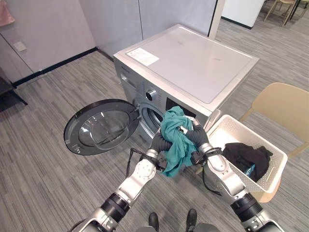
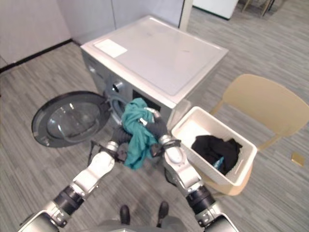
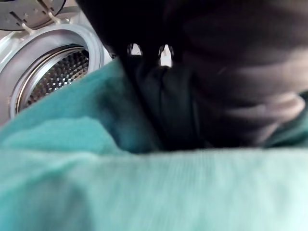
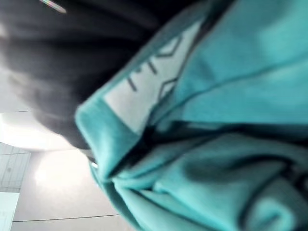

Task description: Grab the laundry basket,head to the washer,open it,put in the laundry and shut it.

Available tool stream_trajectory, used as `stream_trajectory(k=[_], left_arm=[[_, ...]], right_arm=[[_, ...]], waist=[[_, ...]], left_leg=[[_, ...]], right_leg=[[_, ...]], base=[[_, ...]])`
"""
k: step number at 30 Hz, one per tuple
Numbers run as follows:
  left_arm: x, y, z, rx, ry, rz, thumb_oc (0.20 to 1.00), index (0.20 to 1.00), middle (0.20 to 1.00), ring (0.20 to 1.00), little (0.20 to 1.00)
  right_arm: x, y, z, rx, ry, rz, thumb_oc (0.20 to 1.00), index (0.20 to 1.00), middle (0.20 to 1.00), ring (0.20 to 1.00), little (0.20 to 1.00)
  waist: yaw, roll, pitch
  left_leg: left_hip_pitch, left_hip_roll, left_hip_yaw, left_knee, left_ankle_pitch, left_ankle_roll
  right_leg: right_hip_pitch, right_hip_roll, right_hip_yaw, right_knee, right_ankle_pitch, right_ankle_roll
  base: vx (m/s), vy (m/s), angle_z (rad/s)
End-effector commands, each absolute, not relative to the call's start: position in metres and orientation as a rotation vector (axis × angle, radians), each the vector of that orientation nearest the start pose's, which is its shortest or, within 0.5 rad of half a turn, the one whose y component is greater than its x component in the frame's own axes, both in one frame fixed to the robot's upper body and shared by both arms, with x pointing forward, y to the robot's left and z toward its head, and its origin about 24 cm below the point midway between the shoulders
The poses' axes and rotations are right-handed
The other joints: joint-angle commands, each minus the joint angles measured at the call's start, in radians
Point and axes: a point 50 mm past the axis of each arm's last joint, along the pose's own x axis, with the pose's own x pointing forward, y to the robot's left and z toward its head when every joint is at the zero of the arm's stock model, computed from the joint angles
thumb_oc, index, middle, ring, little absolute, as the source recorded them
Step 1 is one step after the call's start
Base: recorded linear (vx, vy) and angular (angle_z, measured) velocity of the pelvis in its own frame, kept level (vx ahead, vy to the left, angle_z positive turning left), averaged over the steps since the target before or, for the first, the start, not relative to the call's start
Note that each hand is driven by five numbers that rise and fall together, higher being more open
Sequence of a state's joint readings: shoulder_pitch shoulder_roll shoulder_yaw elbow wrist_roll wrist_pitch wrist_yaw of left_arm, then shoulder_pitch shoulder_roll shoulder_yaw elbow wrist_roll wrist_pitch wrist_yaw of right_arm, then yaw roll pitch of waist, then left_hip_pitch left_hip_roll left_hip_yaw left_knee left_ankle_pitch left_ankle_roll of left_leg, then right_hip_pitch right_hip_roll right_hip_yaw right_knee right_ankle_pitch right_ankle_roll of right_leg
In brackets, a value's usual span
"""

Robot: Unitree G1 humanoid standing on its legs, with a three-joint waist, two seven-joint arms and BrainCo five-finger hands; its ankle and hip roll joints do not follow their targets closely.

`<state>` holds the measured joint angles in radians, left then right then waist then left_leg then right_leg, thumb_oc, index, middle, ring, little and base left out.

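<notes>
A teal garment (image 1: 176, 145) hangs bunched between my two hands, right in front of the washer's round opening (image 1: 152, 118). My right hand (image 1: 197, 135) is at its upper right, fingers curled into the cloth. My left hand (image 1: 160, 142) presses into the garment from the left side. The silver washer (image 1: 193, 58) has its dark round door (image 1: 101, 126) swung wide open to the left. In the left wrist view the metal drum (image 3: 53, 72) shows past the teal cloth (image 3: 96, 183). The white laundry basket (image 1: 241, 126) stands at my right with a black garment (image 1: 246, 157) in it.
A beige chair (image 1: 285, 104) stands under the basket at the right. Grey wall panels run behind the washer. The open door takes up floor room on the left of the washer.
</notes>
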<state>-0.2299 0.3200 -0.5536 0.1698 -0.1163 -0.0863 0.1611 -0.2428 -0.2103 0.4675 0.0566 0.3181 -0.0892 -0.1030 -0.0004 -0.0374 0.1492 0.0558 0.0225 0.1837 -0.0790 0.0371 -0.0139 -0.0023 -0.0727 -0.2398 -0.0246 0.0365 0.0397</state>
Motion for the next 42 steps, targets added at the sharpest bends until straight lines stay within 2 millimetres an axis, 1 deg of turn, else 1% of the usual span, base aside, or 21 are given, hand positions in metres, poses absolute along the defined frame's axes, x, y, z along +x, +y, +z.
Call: stream_trajectory(k=[1,5,7,9,10,11,14,15,17,18,20,21,22,23,24,30,32,34,37,41,42], left_arm=[[0.274,0.072,0.058,0.21,-0.161,-0.414,0.2,0.2,0.2,0.2,0.2],[0.274,0.084,0.05,0.218,-0.126,-0.373,0.2,0.2,0.2,0.2,0.2],[0.273,0.1,0.038,0.182,-0.059,-0.312,0.2,0.2,0.2,0.2,0.2],[0.273,0.104,0.035,0.175,-0.043,-0.297,0.2,0.2,0.2,0.2,0.2],[0.271,0.11,0.031,0.17,-0.02,-0.275,0.2,0.2,0.2,0.2,0.2],[0.267,0.125,0.024,0.167,0.016,-0.228,0.2,0.2,0.2,0.2,0.2],[0.257,0.148,0.013,0.164,0.068,-0.153,0.2,0.2,0.2,0.2,0.2],[0.257,0.148,0.012,0.163,0.069,-0.153,0.2,0.2,0.2,0.2,0.2],[0.248,0.162,0.003,0.159,0.11,-0.104,0.2,0.2,0.2,0.2,0.2],[0.239,0.18,-0.005,0.157,0.151,-0.04,0.2,0.2,0.2,0.2,0.2],[0.226,0.198,-0.015,0.147,0.204,0.025,0.2,0.2,0.2,0.2,0.2],[0.212,0.213,-0.025,0.133,0.263,0.074,0.2,0.2,0.2,0.2,0.2],[0.205,0.221,-0.031,0.126,0.294,0.105,0.2,0.2,0.2,0.2,0.2],[0.204,0.221,-0.031,0.126,0.295,0.105,0.2,0.2,0.2,0.2,0.2],[0.191,0.234,-0.042,0.116,0.359,0.155,0.2,0.2,0.2,0.2,0.2],[0.171,0.256,-0.058,0.094,0.458,0.259,0.2,0.2,0.2,0.2,0.2],[0.174,0.26,-0.06,0.106,0.474,0.27,0.2,0.2,0.2,0.2,0.2],[0.174,0.259,-0.06,0.105,0.474,0.269,0.2,0.2,0.2,0.2,0.2],[0.171,0.256,-0.065,0.088,0.49,0.282,0.2,0.2,0.2,0.2,0.2],[0.175,0.254,-0.065,0.111,0.493,0.266,0.2,0.2,0.2,0.2,0.2],[0.182,0.251,-0.06,0.138,0.47,0.24,0.2,0.2,0.2,0.2,0.2]], right_arm=[[0.261,-0.046,0.085,0.205,-0.164,0.541,1.0,1.0,1.0,1.0,1.0],[0.259,-0.051,0.082,0.21,-0.152,0.552,1.0,1.0,1.0,1.0,1.0],[0.262,-0.066,0.088,0.124,-0.197,0.52,1.0,1.0,1.0,1.0,1.0],[0.262,-0.071,0.09,0.082,-0.214,0.505,1.0,1.0,1.0,1.0,1.0],[0.263,-0.081,0.093,0.008,-0.241,0.474,1.0,1.0,1.0,1.0,1.0],[0.262,-0.101,0.095,-0.117,-0.275,0.412,1.0,1.0,1.0,1.0,1.0],[0.255,-0.136,0.086,-0.271,-0.248,0.301,1.0,1.0,1.0,1.0,1.0],[0.255,-0.136,0.086,-0.271,-0.247,0.301,1.0,1.0,1.0,1.0,1.0],[0.247,-0.158,0.075,-0.356,-0.196,0.236,1.0,1.0,1.0,1.0,1.0],[0.238,-0.18,0.059,-0.42,-0.112,0.179,1.0,1.0,1.0,1.0,1.0],[0.226,-0.2,0.037,-0.492,0.004,0.134,1.0,1.0,1.0,1.0,1.0],[0.214,-0.216,0.014,-0.544,0.127,0.11,1.0,1.0,1.0,1.0,1.0],[0.207,-0.223,0.001,-0.552,0.197,0.1,1.0,1.0,1.0,1.0,1.0],[0.207,-0.223,0.0,-0.552,0.197,0.101,1.0,1.0,1.0,1.0,1.0],[0.198,-0.235,-0.018,-0.573,0.302,0.08,1.0,1.0,1.0,1.0,1.0],[0.187,-0.246,-0.047,-0.555,0.446,0.03,1.0,1.0,1.0,1.0,1.0],[0.187,-0.249,-0.052,-0.531,0.466,-0.015,1.0,1.0,1.0,1.0,1.0],[0.188,-0.25,-0.052,-0.532,0.468,-0.024,1.0,1.0,1.0,1.0,1.0],[0.192,-0.247,-0.055,-0.564,0.476,-0.016,1.0,1.0,1.0,1.0,1.0],[0.197,-0.243,-0.054,-0.591,0.465,-0.004,1.0,1.0,1.0,1.0,1.0],[0.198,-0.245,-0.053,-0.607,0.461,-0.011,1.0,1.0,1.0,1.0,1.0]], waist=[[0.007,-0.02,-0.069],[0.004,-0.013,-0.077],[0.003,-0.009,-0.083],[0.002,-0.008,-0.085],[0.001,-0.007,-0.087],[-0.001,-0.004,-0.089],[-0.006,0.001,-0.091],[-0.006,0.001,-0.093],[-0.009,0.002,-0.094],[-0.012,0.003,-0.092],[-0.011,0.004,-0.088],[-0.009,0.005,-0.085],[-0.006,0.004,-0.083],[-0.007,0.004,-0.083],[-0.002,0.004,-0.074],[0.019,0.001,-0.024],[0.032,-0.004,0.035],[0.032,-0.003,0.038],[0.048,-0.003,0.044],[0.055,-0.014,0.042],[0.047,-0.017,0.043]], left_leg=[[-0.012,-0.003,-0.024,-0.008,-0.062,-0.014],[-0.005,-0.001,-0.022,-0.008,-0.058,-0.017],[-0.005,0.0,-0.023,-0.008,-0.055,-0.019],[-0.004,0.001,-0.024,-0.008,-0.055,-0.019],[-0.003,0.001,-0.026,-0.008,-0.054,-0.019],[-0.001,0.002,-0.027,-0.008,-0.052,-0.02],[0.002,0.001,-0.029,-0.008,-0.052,-0.019],[0.003,0.001,-0.029,-0.008,-0.052,-0.019],[0.006,0.001,-0.031,-0.008,-0.052,-0.019],[0.007,0.003,-0.031,-0.008,-0.051,-0.019],[0.009,0.003,-0.034,-0.008,-0.051,-0.018],[0.012,0.004,-0.035,-0.008,-0.052,-0.016],[0.013,0.005,-0.036,-0.008,-0.052,-0.015],[0.013,0.005,-0.036,-0.008,-0.053,-0.016],[0.021,0.006,-0.038,-0.008,-0.055,-0.015],[-0.034,0.012,-0.053,0.057,-0.052,-0.018],[-0.142,0.016,-0.061,0.175,-0.061,-0.036],[-0.17,0.019,-0.051,0.195,-0.057,-0.042],[-0.188,0.075,0.059,0.183,-0.042,-0.045],[-0.189,0.116,0.089,0.132,-0.019,-0.062],[-0.213,0.157,0.167,0.116,0.011,-0.07]], right_leg=[[0.029,-0.018,0.055,0.04,-0.102,0.088],[0.034,-0.015,0.057,0.041,-0.103,0.086],[0.037,-0.014,0.057,0.04,-0.103,0.085],[0.039,-0.014,0.056,0.04,-0.104,0.084],[0.04,-0.013,0.055,0.04,-0.105,0.083],[0.043,-0.013,0.055,0.04,-0.106,0.083],[0.047,-0.012,0.052,0.042,-0.108,0.082],[0.047,-0.012,0.051,0.042,-0.109,0.082],[0.052,-0.011,0.05,0.041,-0.11,0.081],[0.054,-0.009,0.048,0.04,-0.112,0.08],[0.053,-0.007,0.051,0.042,-0.114,0.079],[0.055,-0.004,0.053,0.042,-0.116,0.076],[0.056,-0.003,0.053,0.041,-0.117,0.075],[0.057,-0.003,0.053,0.041,-0.117,0.075],[0.063,-0.001,0.056,0.042,-0.124,0.073],[0.047,0.0,0.05,0.047,-0.128,0.061],[0.027,-0.018,0.004,0.045,-0.13,0.051],[0.019,-0.023,-0.017,0.04,-0.128,0.048],[0.035,-0.045,-0.11,0.015,-0.126,0.054],[0.059,-0.07,-0.176,0.017,-0.138,0.069],[0.064,-0.093,-0.232,0.02,-0.14,0.073]], base=[[0.0,0.0,0.0],[0.0,0.0,0.0],[0.0,-0.035,0.0],[0.0,0.0,0.0],[0.02,-0.031,0.0],[0.03,-0.036,0.0],[0.01,-0.011,0.0],[0.0,0.0,0.0],[0.02,-0.021,0.0],[0.03,-0.047,0.0],[0.01,-0.042,0.0],[0.01,-0.042,0.0],[0.01,-0.035,-0.03],[0.02,-0.039,-0.02],[0.0,0.0,0.0],[-0.04,-0.037,-0.01],[-0.24,-0.047,0.25],[-0.12,-0.015,0.78],[0.05,0.067,0.76],[0.1,0.121,0.89],[0.13,0.279,0.99]])
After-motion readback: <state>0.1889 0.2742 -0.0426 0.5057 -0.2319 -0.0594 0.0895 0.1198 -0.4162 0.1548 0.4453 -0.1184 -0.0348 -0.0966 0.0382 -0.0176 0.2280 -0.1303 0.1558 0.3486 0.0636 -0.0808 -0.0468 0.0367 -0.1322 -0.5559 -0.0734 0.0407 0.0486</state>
